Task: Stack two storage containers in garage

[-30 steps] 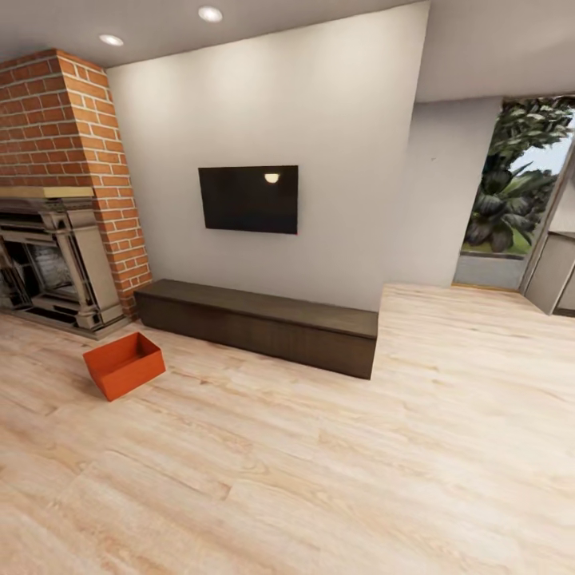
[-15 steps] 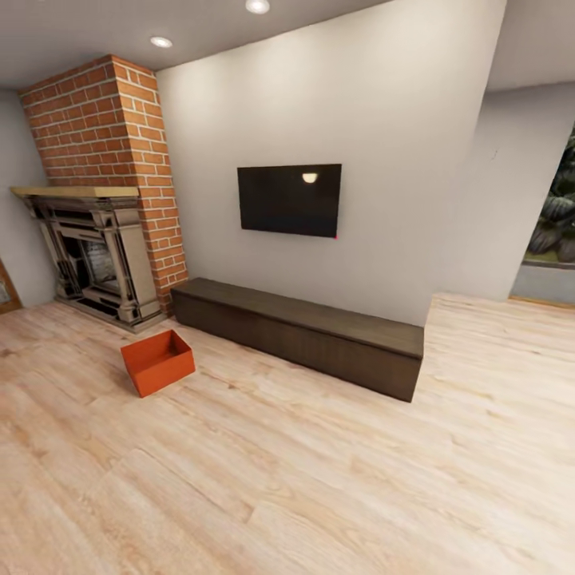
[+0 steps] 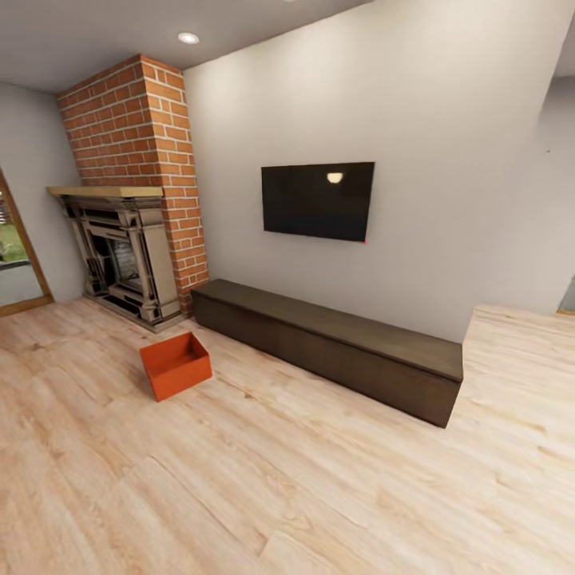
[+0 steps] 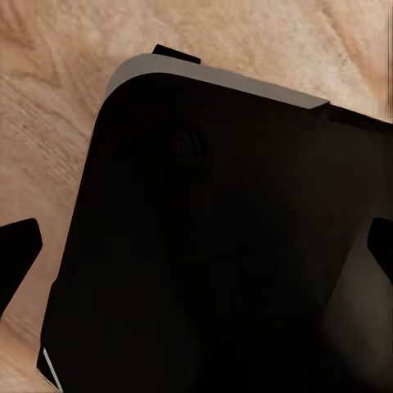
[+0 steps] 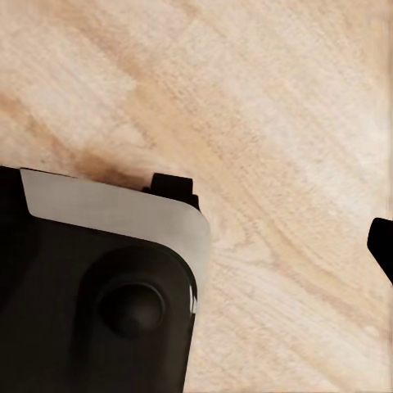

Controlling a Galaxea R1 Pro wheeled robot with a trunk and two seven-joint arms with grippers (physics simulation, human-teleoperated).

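One orange-red storage container [image 3: 176, 366] sits open-top on the light wood-plank floor [image 3: 263, 479] of the living room, in front of the stone fireplace [image 3: 128, 255] and a few steps away from me. In the left wrist view my left gripper [image 4: 196, 250] is open, its dark fingertips [image 4: 18, 252] at opposite edges above my black base [image 4: 213, 188]. In the right wrist view my right gripper [image 5: 196, 246] hangs over bare planks, one fingertip [image 5: 382, 244] at the picture's edge, nothing held.
A long dark low cabinet [image 3: 335, 343] runs along the white wall under a black TV [image 3: 318, 200]. The red brick chimney [image 3: 136, 128] rises over the fireplace. A wood-framed glass door [image 3: 16, 255] stands at far left. Open floor lies between me and the container.
The head camera has swung left, so the whole room slides right in the picture. The garden view at right has left the frame and the glass door at left has come in. The container itself has not moved.
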